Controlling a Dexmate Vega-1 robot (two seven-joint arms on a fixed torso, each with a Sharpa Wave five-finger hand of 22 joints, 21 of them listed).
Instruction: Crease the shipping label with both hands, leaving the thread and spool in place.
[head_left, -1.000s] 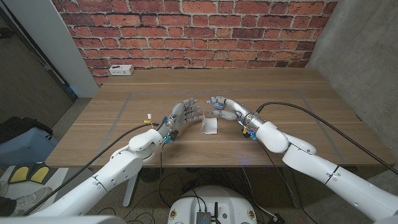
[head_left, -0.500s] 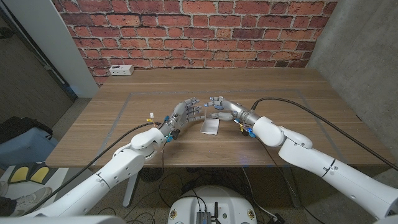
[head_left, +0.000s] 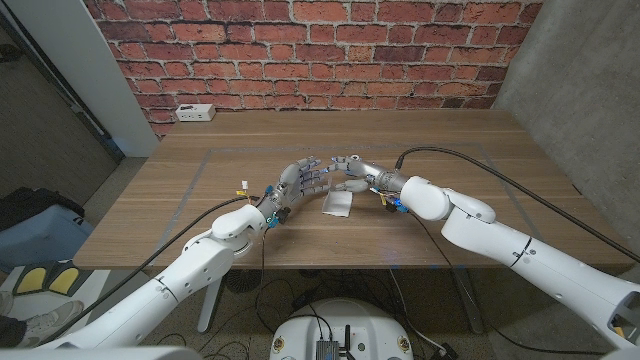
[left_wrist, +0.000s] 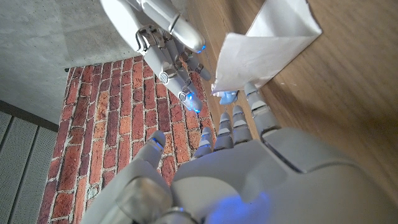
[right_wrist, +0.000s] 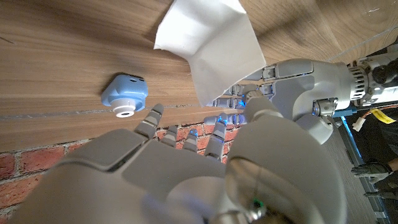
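Hands meeting over the label (head_left: 337, 203) at mid-frame on the worktop (head_left: 450, 180).
Left hand (head_left: 300, 184) and right hand (head_left: 352, 171) come together just above the label's upper edge, fingers (left_wrist: 239, 118) spread apart and reaching at the white paper (whether any actually clamp it I cannot tell). The label lies partly folded, one edge lifted off the wood. Beside it sits a blue spool (right_wrist: 125, 96), near the right hand's fingertips. A white box (head_left: 194, 113) rests in the upper left.
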